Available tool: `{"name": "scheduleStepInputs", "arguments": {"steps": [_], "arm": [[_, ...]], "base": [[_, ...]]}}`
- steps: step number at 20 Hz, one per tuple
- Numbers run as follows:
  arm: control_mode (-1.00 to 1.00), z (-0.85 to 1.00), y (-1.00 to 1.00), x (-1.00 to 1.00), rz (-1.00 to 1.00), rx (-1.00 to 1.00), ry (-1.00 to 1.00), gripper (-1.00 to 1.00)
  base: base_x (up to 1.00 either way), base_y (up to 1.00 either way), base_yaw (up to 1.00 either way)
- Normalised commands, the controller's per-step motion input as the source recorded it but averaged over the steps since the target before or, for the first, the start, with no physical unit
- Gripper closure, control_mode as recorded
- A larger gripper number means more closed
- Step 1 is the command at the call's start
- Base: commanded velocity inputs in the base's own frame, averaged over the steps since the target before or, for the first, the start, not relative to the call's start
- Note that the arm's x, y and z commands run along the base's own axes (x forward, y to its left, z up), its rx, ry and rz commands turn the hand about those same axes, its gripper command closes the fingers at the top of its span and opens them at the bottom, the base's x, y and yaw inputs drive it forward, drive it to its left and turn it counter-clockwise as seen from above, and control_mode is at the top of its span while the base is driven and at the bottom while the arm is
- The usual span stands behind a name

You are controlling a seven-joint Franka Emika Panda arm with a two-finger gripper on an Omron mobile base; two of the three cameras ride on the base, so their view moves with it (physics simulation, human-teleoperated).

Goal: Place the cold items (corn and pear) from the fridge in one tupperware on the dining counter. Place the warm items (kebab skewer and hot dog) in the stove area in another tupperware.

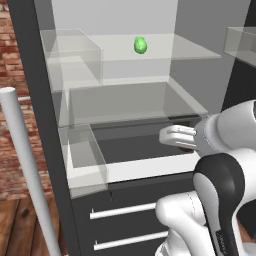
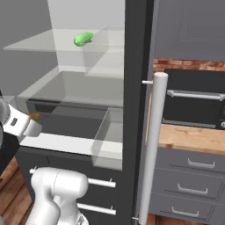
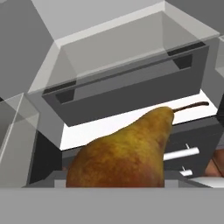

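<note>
pear: brown-yellow, close up, stem toward right | fridge: dark drawer, clear shelves behind

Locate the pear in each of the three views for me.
Left base view: the pear is a dark sliver under the hand, right of centre.
Right base view: a brown tip near the left edge, mid-height.
Hand view: large, bottom centre.
Shared landmark: the white ledge below the dark drawer.

I stood in a kitchen. An open fridge with glass shelves faced me, beside a brick wall, an oven and drawers.
</note>
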Motion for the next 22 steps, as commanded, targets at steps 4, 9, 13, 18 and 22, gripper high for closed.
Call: {"name": "scheduleStepInputs", "arguments": {"steps": [4,9,13,18,22], "arm": [[-1.0,0.0,0.0,0.0,0.0,0.0,0.0,1.0],[1.0,0.0,0.0,-0.02,0.0,0.0,0.0,1.0],[1.0,0.0,0.0,0.0,0.0,0.0,0.0,1.0],[1.0,0.0,0.0,0.0,0.0,0.0,0.0,1.0],[1.0,0.0,0.0,0.0,0.0,0.0,0.0,1.0]], "base": [[0.0,0.0,0.0],[-0.31,0.0,-0.06],[-0.64,0.0,-0.34],[-0.76,0.0,-0.43],[-0.79,0.07,-0.44]]}}
